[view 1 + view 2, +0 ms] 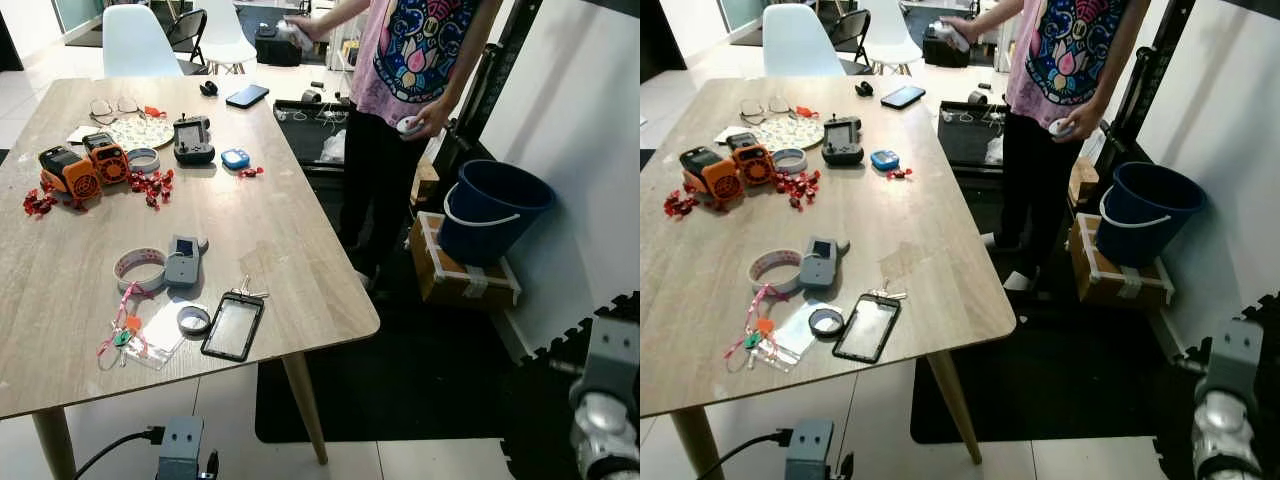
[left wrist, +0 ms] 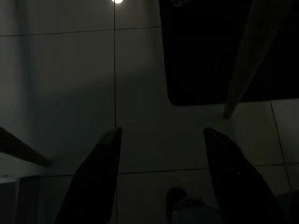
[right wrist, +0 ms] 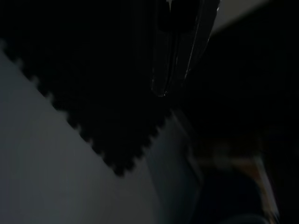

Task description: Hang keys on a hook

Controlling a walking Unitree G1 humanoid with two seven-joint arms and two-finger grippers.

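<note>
Left eye view puts you at the near end of a wooden table [image 1: 270, 230]. The keys [image 1: 247, 290] lie near the front edge, touching the top end of a black-framed card holder [image 1: 233, 327]. Just beside that holder sit a small roll of tape [image 1: 193, 319] and a clear pouch with a pink lanyard [image 1: 128, 330]. Behind them are a grey handheld device [image 1: 183, 261] and a larger tape ring [image 1: 139, 268], touching each other.

Farther up the table you have two orange gadgets [image 1: 84, 166], scattered red bits [image 1: 150, 186], a black controller [image 1: 193, 139], a small blue object [image 1: 235, 158], a patterned plate [image 1: 138, 131], glasses [image 1: 108, 106] and a phone [image 1: 247, 95].

A person in a pink printed shirt [image 1: 415, 50] stands beside the table's right side, near a dark blue bucket [image 1: 490, 208] set on a taped cardboard box [image 1: 462, 275].

Your left gripper [image 2: 161, 177] hangs low over the tiled floor [image 2: 60, 84] with its fingers spread apart and empty; a table leg [image 2: 243, 60] and a dark mat [image 2: 205, 51] lie beyond it. Your right arm [image 1: 605, 405] is moving at the lower right. The right wrist view is very dark, showing a puzzle-edged mat [image 3: 93, 93]; you cannot tell how the right gripper is set.
</note>
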